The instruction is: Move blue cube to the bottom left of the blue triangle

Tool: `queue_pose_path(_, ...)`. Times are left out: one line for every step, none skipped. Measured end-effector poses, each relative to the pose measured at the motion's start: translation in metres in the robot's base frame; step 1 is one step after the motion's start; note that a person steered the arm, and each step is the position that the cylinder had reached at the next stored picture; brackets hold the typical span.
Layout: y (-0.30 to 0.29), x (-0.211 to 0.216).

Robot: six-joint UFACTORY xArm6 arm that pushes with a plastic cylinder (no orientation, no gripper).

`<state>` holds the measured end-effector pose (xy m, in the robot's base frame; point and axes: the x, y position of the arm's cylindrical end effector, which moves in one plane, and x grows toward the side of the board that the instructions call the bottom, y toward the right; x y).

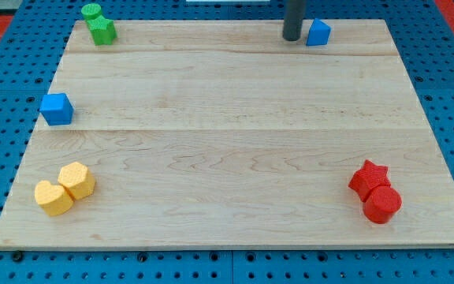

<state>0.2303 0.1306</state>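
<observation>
1. The rod ends in the tip [292,38], which has no jaws to open or close; it grasps nothing and rests on the wooden board [235,158] near the view's top edge, just left of the blue triangle [318,32], close to it or perhaps touching.
2. The blue cube [57,108], the thing to be moved, sits well apart from the tip at the board's left edge, about midway down.
3. Risk: leaving its present spot, the tip may nudge the blue triangle, which lies close to the board's top edge and would shift the target.
4. Risk: the blue cube is so near the left rim that a push begun from the wrong side may send it off the board.
5. Risk: the long slide across may let the cube rotate and slip off the tip.
6. The green blocks [98,24], yellow blocks [65,188] and red blocks [375,192] lie in corners, clear of a direct path.
</observation>
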Motion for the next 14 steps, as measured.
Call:
queue_pose_path(0.034,-0.009)
queue_pose_path(0.048,-0.014)
queue_pose_path(-0.06,-0.003)
queue_pose_path(-0.204,0.007)
queue_pose_path(-0.31,0.072)
queue_pose_path(-0.421,0.076)
queue_pose_path(-0.435,0.102)
queue_pose_path(-0.431,0.155)
queue_pose_path(-0.419,0.187)
queue_pose_path(-0.345,0.167)
queue_pose_path(-0.26,0.167)
queue_pose_path(-0.179,0.159)
queue_pose_path(-0.091,0.142)
queue_pose_path(-0.015,0.14)
